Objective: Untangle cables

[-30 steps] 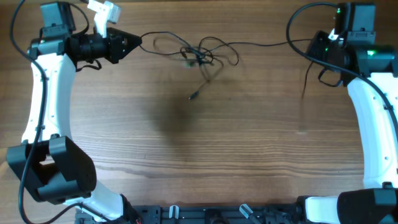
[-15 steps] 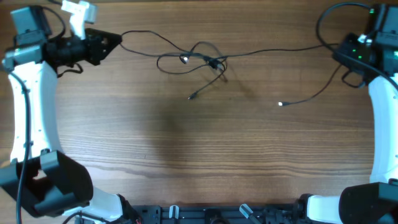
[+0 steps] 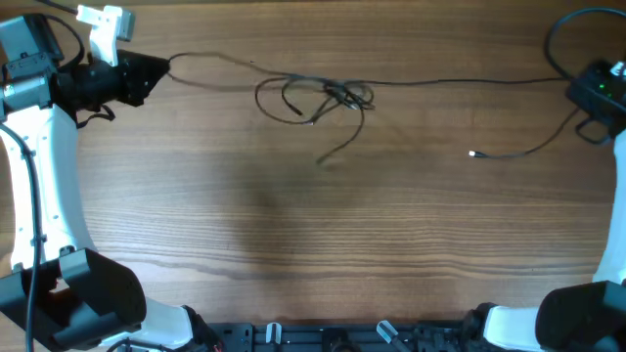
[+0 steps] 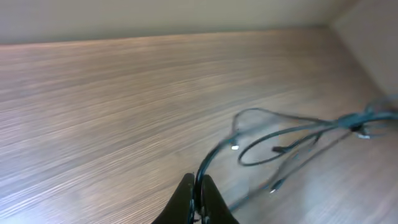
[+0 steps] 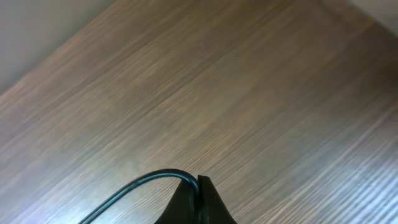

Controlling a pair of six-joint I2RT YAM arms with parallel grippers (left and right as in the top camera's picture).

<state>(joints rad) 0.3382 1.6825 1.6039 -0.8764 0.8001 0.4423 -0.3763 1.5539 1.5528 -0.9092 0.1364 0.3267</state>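
Observation:
The cables form a loose knot of thin black loops at the back middle of the table. One strand runs left from the knot to my left gripper, which is shut on it at the far left. Another strand runs right, nearly straight, to my right gripper, shut on it at the far right edge. In the left wrist view the fingertips pinch a strand that leads to the loops. In the right wrist view a cable curves out of the shut fingers. A small plug end lies loose on the wood.
The wooden table stretches toward the front. Another free cable tail trails below the knot. The white left arm runs down the left side. Black fixtures line the front edge.
Both grippers have moved outward, left one further left and right one further right, drawing the strands straighter. The knot shifted right and its loops spread. The loose plug end slid right.

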